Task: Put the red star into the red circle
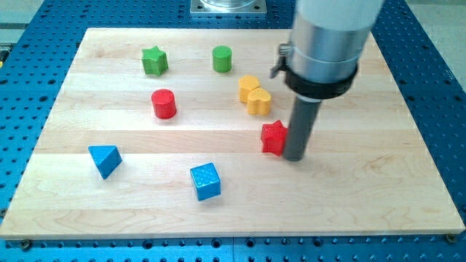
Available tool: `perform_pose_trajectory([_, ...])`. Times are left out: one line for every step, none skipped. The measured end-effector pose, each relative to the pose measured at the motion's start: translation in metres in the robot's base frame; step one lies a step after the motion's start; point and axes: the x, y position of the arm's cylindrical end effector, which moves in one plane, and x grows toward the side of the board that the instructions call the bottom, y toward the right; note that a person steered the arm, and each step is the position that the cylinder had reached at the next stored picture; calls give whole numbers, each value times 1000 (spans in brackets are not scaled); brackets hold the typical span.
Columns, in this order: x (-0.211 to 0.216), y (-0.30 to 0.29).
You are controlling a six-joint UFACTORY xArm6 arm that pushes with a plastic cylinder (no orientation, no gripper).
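Now my tip [295, 157] touches the red star [274, 137] on the wooden board [364, 189], blue pegboard [437, 87] around.

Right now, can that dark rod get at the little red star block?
Probably yes: my tip stands right against the red star block on the view's right, seemingly touching, with nothing between them.
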Motion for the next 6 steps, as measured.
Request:
perform_pose_trajectory([-12,-46])
perform_pose_trajectory([-5,-60])
perform_pose_trajectory([9,-4])
perform_pose_trajectory([-35,-27])
perform_pose_trajectory([-38,-95])
perform_pose_trajectory([-33,-83])
